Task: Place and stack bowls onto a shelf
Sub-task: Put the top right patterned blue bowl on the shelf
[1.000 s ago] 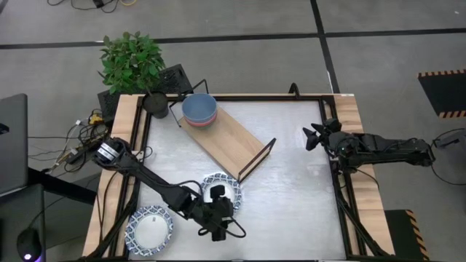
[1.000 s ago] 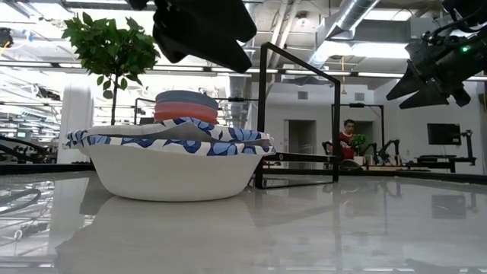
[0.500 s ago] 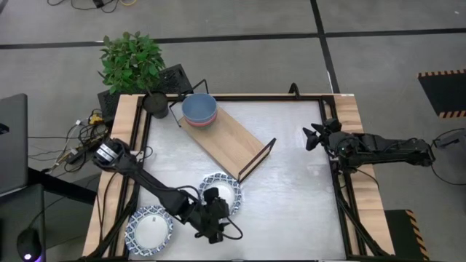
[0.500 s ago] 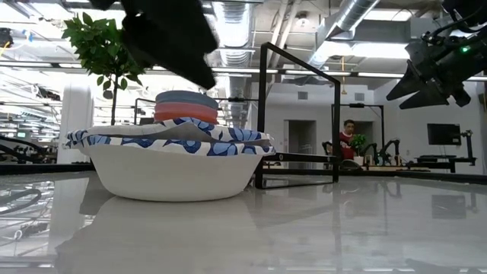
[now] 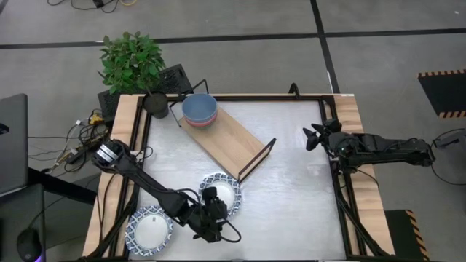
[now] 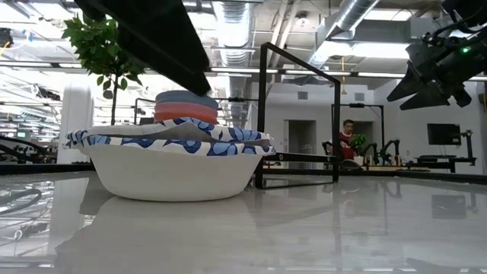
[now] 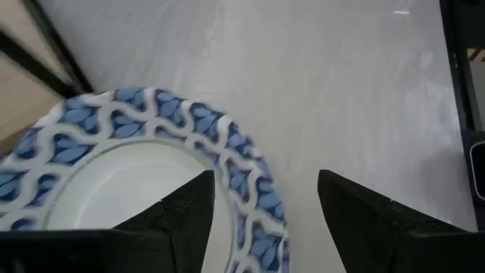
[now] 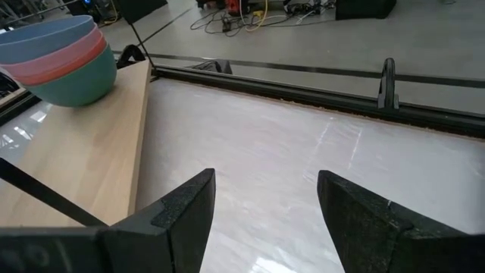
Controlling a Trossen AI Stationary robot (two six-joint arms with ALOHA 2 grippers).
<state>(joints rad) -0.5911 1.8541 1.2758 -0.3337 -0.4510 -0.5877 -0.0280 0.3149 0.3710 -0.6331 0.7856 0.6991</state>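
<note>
Left gripper [image 7: 265,220] has dropped lower, jaws partly spread and empty, straddling the blue-and-white patterned shallow bowl's [image 5: 221,191] rim. Grasp looks imminent.

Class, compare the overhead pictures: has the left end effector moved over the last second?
Yes. The left end effector has slid leftward and slightly toward the shelf, now standing open over the left part of the patterned bowl.

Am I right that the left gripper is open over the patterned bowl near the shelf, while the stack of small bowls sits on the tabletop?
Not quite. In the high view the stack of small bowls sits on the shelf, at its far end. The open left gripper is indeed over the patterned bowl.
</note>
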